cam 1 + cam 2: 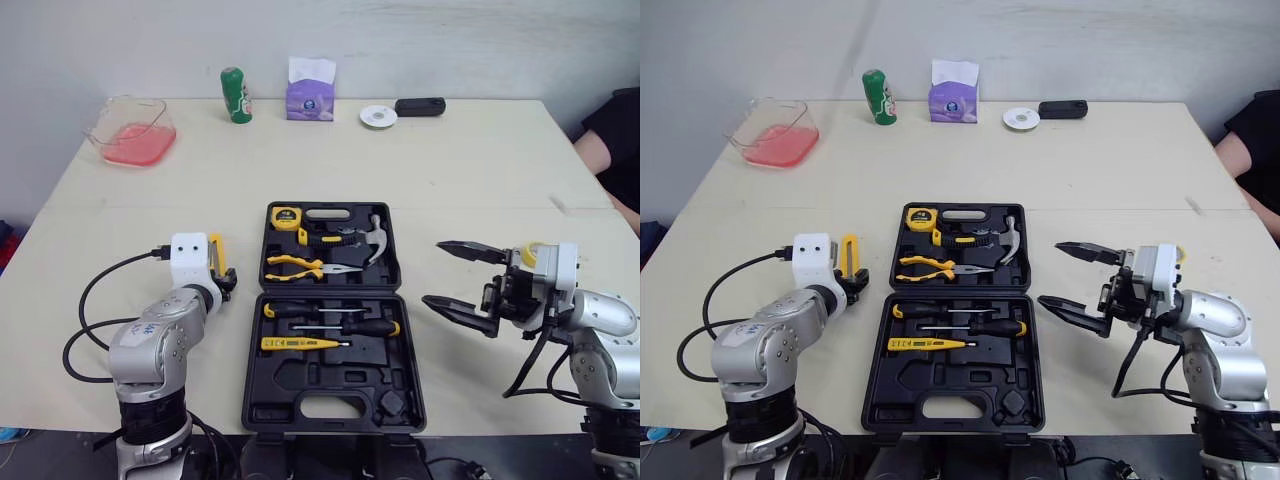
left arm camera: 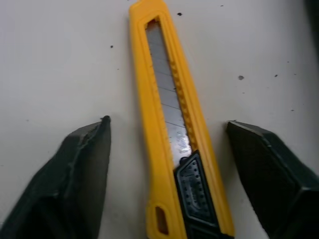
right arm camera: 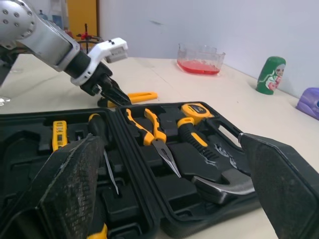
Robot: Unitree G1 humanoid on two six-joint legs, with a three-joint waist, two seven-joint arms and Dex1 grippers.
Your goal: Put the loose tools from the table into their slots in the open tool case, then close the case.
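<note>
Yellow utility knife (image 2: 174,139) lies between parted fingers of our left gripper (image 2: 167,122), so we should pinch next; right gripper (image 1: 432,272) parted too.

Both arms (image 1: 160,345) are silver-grey with rounded joints, each trailing a black cable (image 1: 88,300) behind its gripper. The left gripper (image 2: 167,122) and right gripper (image 1: 433,272) have black wedge-shaped fingers (image 2: 84,164) ahead of a white wrist block (image 1: 188,258).

A pale beige table (image 1: 480,160) stands before a plain light grey wall (image 1: 480,40).
</note>
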